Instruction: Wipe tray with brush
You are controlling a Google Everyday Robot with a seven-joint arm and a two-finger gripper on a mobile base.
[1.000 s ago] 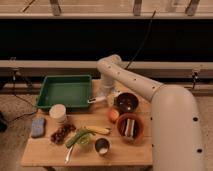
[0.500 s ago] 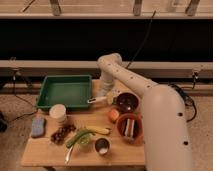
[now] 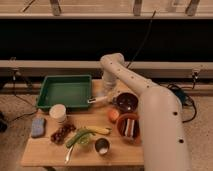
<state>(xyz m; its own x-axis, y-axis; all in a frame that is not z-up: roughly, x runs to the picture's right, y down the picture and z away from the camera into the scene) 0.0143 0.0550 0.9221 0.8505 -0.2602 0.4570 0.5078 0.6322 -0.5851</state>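
The green tray (image 3: 64, 92) sits on the back left of the wooden table (image 3: 45, 150). My gripper (image 3: 102, 98) is at the end of the white arm, low over the table just off the tray's right edge. A pale, slim brush (image 3: 95, 100) lies along the table at the gripper's tip and points toward the tray. Whether the gripper holds it is hidden. The inside of the tray looks bare.
A white cup (image 3: 58, 112), blue sponge (image 3: 37, 126) and dark red fruit (image 3: 62, 133) sit front left. Green vegetables (image 3: 79, 137), a banana (image 3: 99, 130) and a metal cup (image 3: 102, 146) are in front. An orange (image 3: 114, 115), dark bowl (image 3: 126, 102) and brown bowl (image 3: 129, 125) are right.
The arm's elbow and forearm have shifted, and less of the arm fills the right side. The gripper and brush stay by the tray's right edge.
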